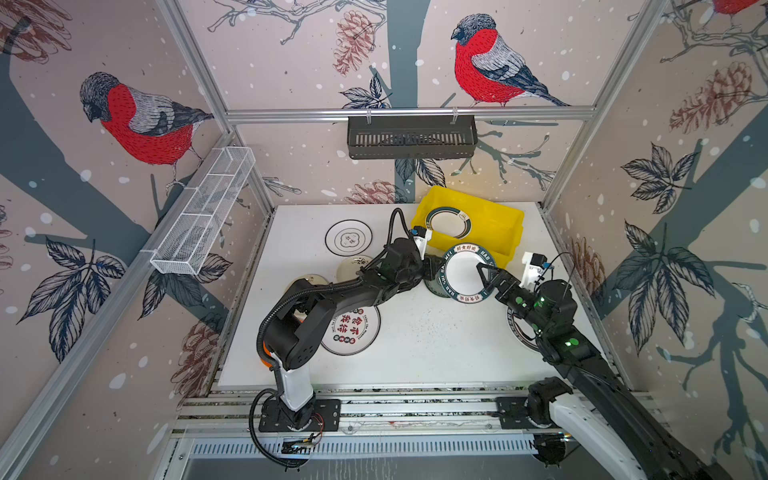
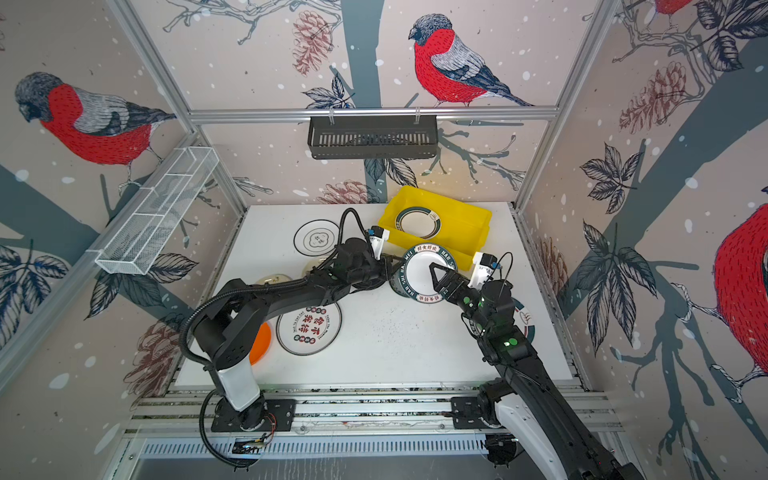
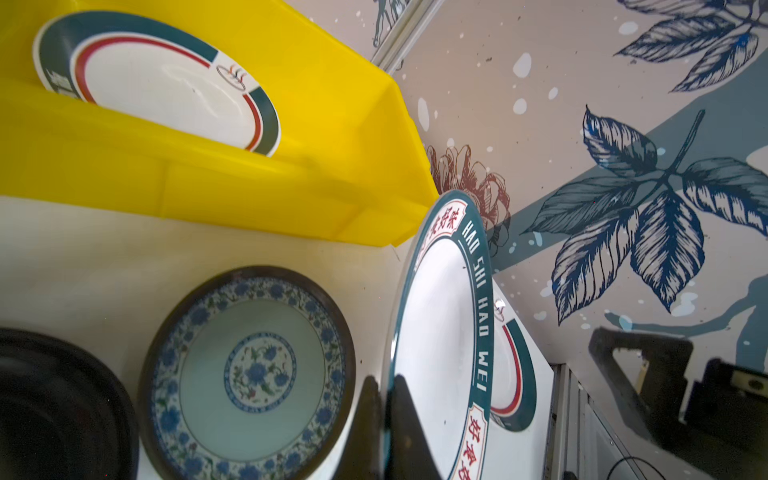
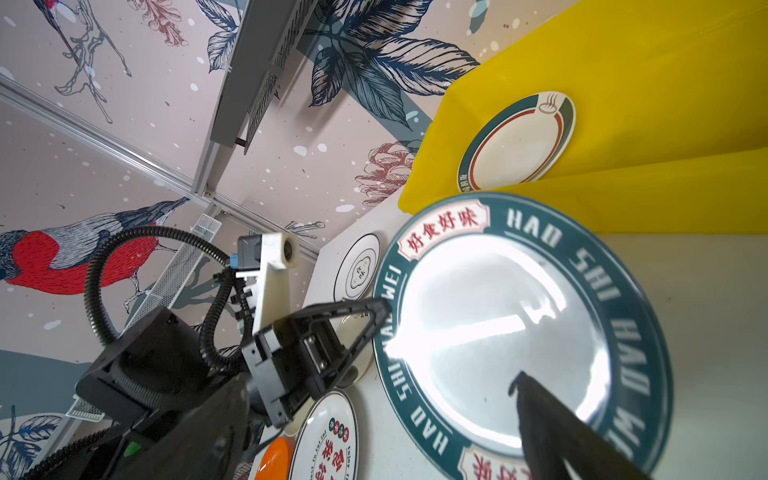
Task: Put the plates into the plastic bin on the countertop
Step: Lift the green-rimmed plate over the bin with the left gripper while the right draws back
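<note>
Above the white countertop (image 1: 415, 349), a teal-rimmed plate (image 1: 462, 272) is held tilted beside the yellow bin (image 1: 500, 226), its rim clamped by the left gripper (image 4: 380, 309); the right gripper (image 1: 484, 276) is spread open at its far edge, probably for handover.

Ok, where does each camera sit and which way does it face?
Top views: high over the front, looking down at the countertop and yellow bin; left arm and right arm show.
Left wrist: low on the left arm, facing the bin; left fingers shut on the lettered plate's rim.
Right wrist: on the right arm, facing that plate's face; both open right fingers show.
Shared: all see the lettered plate.
</note>
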Tool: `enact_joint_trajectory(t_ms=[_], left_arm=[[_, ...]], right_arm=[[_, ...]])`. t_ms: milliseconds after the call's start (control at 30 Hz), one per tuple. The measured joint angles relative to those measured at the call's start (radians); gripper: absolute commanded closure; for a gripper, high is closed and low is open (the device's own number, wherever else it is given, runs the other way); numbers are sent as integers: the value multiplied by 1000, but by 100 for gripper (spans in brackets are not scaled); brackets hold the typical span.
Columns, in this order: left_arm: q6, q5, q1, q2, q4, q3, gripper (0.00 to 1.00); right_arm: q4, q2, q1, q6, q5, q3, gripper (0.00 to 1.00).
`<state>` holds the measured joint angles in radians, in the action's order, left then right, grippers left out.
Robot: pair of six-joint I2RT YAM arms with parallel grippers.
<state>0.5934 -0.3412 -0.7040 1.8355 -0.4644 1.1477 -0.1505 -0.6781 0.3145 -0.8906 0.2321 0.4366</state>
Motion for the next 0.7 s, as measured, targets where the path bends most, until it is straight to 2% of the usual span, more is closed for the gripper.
enact_joint_trajectory(t_ms=[400, 700], left_arm=[[12, 57, 129, 237, -55, 341, 100], [46, 77, 175, 438, -77, 561, 100]], right_arm=[[28, 58, -12, -5, -47, -27, 1], [41, 60, -16, -27, -56, -63, 1]])
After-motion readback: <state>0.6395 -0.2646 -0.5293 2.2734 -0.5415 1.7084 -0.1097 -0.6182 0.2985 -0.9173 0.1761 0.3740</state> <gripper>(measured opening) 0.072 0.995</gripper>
